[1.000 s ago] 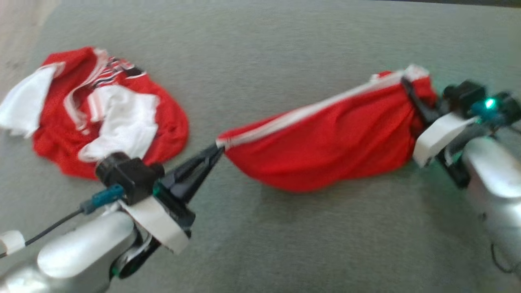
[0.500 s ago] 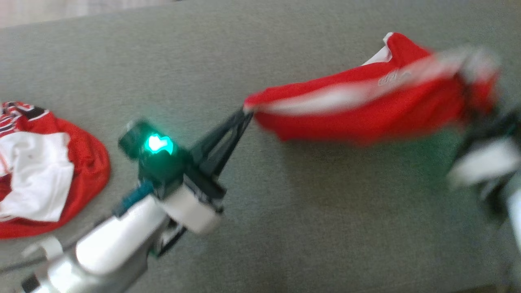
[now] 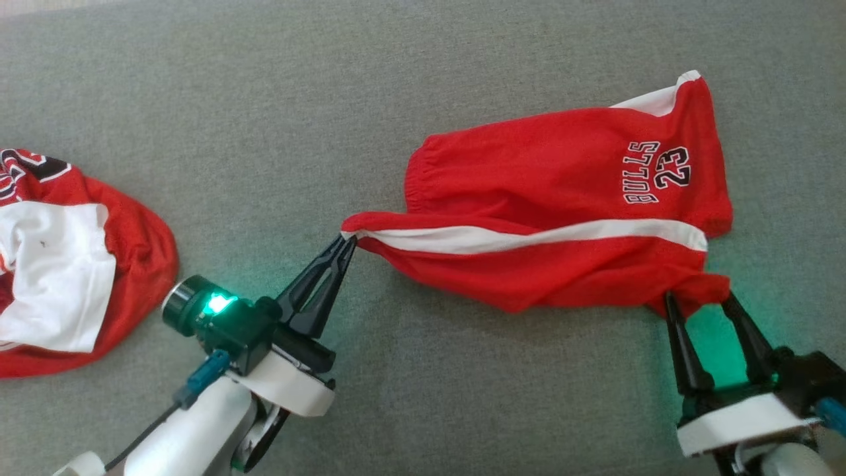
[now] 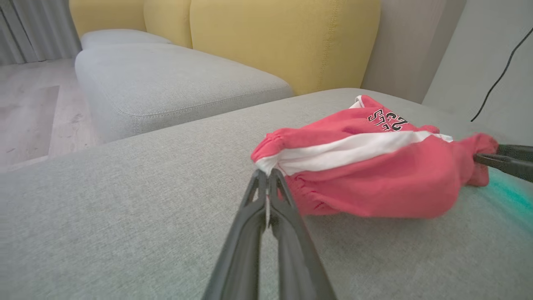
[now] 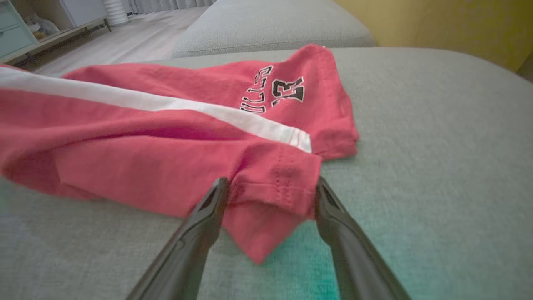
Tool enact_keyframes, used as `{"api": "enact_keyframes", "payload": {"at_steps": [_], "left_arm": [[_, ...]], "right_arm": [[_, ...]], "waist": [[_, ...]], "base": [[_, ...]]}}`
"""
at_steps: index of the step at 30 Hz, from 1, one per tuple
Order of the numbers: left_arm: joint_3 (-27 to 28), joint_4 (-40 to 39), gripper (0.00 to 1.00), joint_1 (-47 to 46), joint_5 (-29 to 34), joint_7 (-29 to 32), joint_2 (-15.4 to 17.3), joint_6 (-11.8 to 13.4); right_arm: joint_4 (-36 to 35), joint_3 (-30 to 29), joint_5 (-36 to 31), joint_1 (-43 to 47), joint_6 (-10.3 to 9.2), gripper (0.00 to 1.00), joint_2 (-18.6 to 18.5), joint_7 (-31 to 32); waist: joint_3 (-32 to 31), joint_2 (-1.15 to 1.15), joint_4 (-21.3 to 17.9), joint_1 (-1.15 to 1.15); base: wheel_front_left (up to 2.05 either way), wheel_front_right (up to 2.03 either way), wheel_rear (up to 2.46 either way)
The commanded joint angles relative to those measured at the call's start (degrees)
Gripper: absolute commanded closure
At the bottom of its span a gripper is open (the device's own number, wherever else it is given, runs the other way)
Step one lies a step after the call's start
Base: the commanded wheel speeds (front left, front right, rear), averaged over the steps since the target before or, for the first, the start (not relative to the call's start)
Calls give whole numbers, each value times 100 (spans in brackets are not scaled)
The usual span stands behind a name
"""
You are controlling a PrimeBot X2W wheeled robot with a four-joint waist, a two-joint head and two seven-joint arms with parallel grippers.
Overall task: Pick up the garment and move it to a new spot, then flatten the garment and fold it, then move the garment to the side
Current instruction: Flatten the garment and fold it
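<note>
Here the left gripper (image 3: 348, 242) has its two dark fingers pressed together on the waistband corner of the red shorts (image 3: 562, 185), right where the white side stripe (image 3: 529, 237) ends. The left wrist view shows the cloth edge caught between the tips and held a little above the seat. The right gripper (image 3: 699, 303) stands wide, one finger on each side of the bunched leg hem, which lies loose between them. In the right wrist view that hem corner nearly spans the gap between the fingers (image 5: 208, 208). The shorts lie stretched across the grey sofa seat (image 3: 264, 99) from one gripper to the other, waistband toward the robot's left and leg openings toward its right, with the "BULLS 23" print (image 3: 657, 172) facing up on the far leg. A green lamp (image 3: 217, 303) glows on the left wrist, and a green glow falls on the seat by the right gripper. Well apart, at the left edge of the head view, lies a crumpled red and white jersey (image 3: 86, 264). Yellow back cushions (image 4: 283, 37) rise behind the seat.
</note>
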Motion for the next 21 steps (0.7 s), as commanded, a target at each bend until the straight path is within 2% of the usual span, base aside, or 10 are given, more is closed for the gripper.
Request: {"api": "enact_keyframes", "payload": {"at_steps": [1,7,11,17,21], "left_arm": [[336,-110,100,-58,86,-30,58,-39],[681,56,100,80,369,-30,-100,-302],[801,148,100,104,524,-30,-235,-472],[881,274,100,82,699,-30,-449,-696],[912,322,100,54,768,-30,-549,-776]], "right_arm": [[-174,89,130,13,-5,0,-200,-39],[-334,75,570,-316,-5,0,-639,243],[-174,40,738,-656,-5,0,-882,433],[290,407,359,-1087,-5,0,-1226,580],[610,600,223,-1218,-5,0,-1263,605]], "waist": [[-22,0,-7,0],[-85,0,-50,0],[-79,0,3,0],[-24,0,141,0],[12,0,207,0]], "base": [[0,0,0],[0,0,0],[0,0,0],[0,0,0],[0,0,0]]}}
